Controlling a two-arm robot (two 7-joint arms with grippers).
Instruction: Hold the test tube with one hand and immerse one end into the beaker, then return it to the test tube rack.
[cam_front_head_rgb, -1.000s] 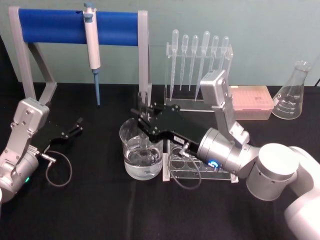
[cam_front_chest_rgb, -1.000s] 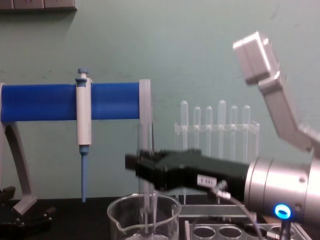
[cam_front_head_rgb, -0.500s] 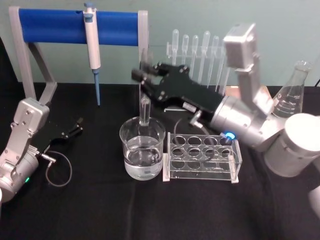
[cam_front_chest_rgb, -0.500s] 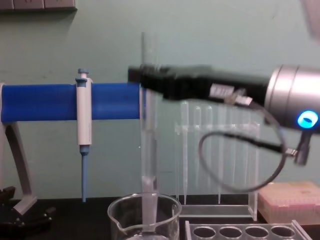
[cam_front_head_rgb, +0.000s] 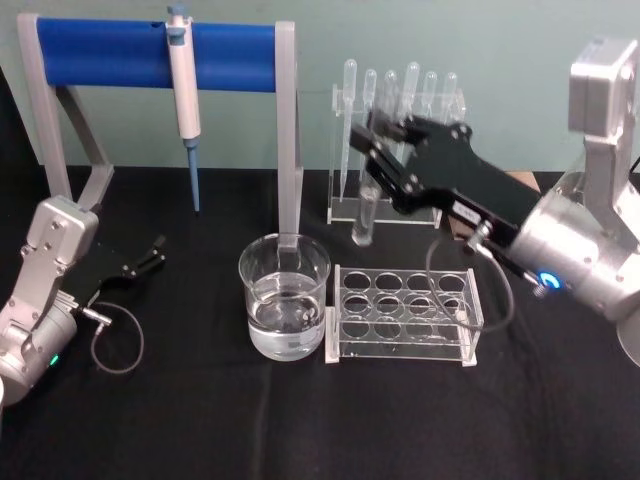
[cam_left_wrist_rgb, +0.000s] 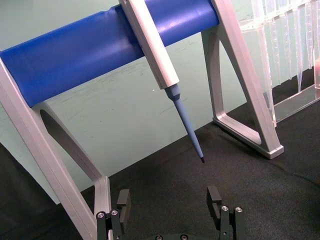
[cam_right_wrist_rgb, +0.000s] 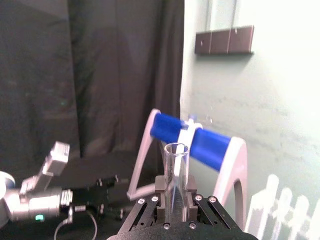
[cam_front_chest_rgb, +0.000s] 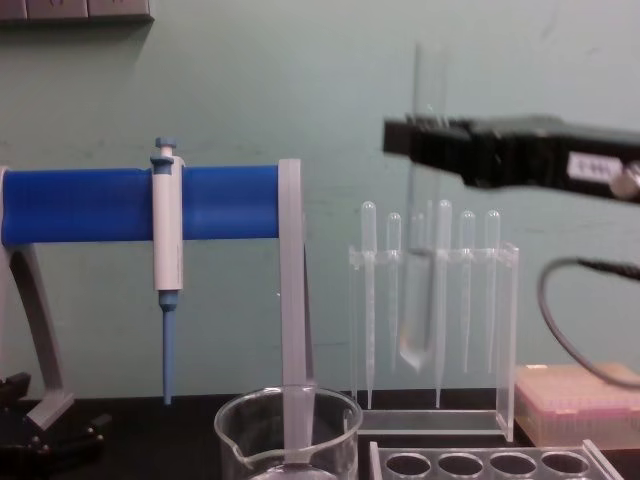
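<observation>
Both arms are silver metal with black grippers bolted on. The right gripper (cam_front_head_rgb: 385, 150), upper right of the head view, has a small white label, a blue light ring on its fat round wrist, and a looping grey cable. The left gripper (cam_front_head_rgb: 155, 250), at left, has a green light and its own cable loop.

Right gripper (cam_front_chest_rgb: 415, 140) holds the test tube (cam_front_chest_rgb: 427, 220) upright, high above the table.

The black gripper enters from 3 o'clock, clamped on the clear tube below its rim; the tube's rounded bottom hangs in front of the pipette rack (cam_front_chest_rgb: 433, 330), clear of the beaker (cam_front_chest_rgb: 288, 435) at 6 o'clock. A tube rack (cam_front_chest_rgb: 490, 463) sits at 5 o'clock. At 9 o'clock, a white-and-blue pipettor (cam_front_chest_rgb: 167, 270) hangs from a blue-barred stand (cam_front_chest_rgb: 110, 204). A pink tip box (cam_front_chest_rgb: 580, 403) lies at 4 o'clock.
</observation>
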